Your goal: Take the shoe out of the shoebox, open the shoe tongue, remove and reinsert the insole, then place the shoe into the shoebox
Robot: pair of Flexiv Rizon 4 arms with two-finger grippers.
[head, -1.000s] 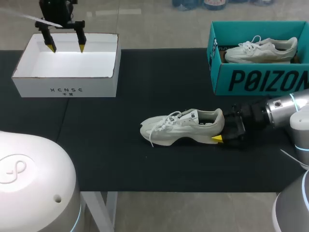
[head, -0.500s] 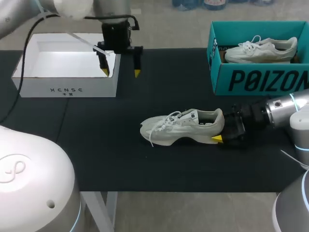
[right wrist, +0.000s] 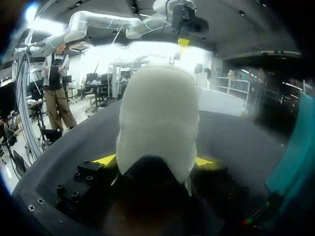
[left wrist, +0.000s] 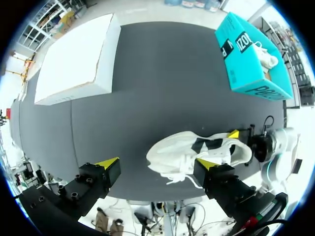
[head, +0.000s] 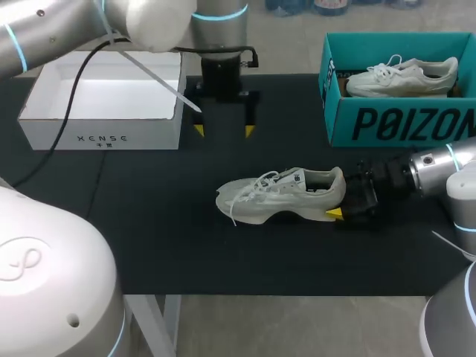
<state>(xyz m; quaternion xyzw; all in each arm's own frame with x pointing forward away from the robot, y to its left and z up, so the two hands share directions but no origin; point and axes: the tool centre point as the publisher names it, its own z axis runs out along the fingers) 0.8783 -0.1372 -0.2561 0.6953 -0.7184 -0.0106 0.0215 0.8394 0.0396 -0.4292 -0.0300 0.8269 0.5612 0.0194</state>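
A white shoe (head: 279, 195) lies on its sole on the black table, toe pointing left, laces loose. My right gripper (head: 341, 202) is shut on its heel; in the right wrist view the heel (right wrist: 157, 118) fills the space between the two yellow tips of that gripper (right wrist: 153, 160). My left gripper (head: 224, 132) hangs open and empty above the table, behind the shoe. In the left wrist view the shoe (left wrist: 197, 150) lies below and ahead of the spread fingers of the left gripper (left wrist: 157, 163). The teal shoebox (head: 394, 111) stands at the back right.
A second white shoe (head: 401, 76) lies inside the teal shoebox (left wrist: 246, 73). An open white box (head: 100, 130) stands at the back left, just left of my left gripper. The table's front edge runs close below the shoe.
My left arm has swung right from over the white box to above the table behind the shoe, its gripper still open. The right gripper and the shoe have not moved.
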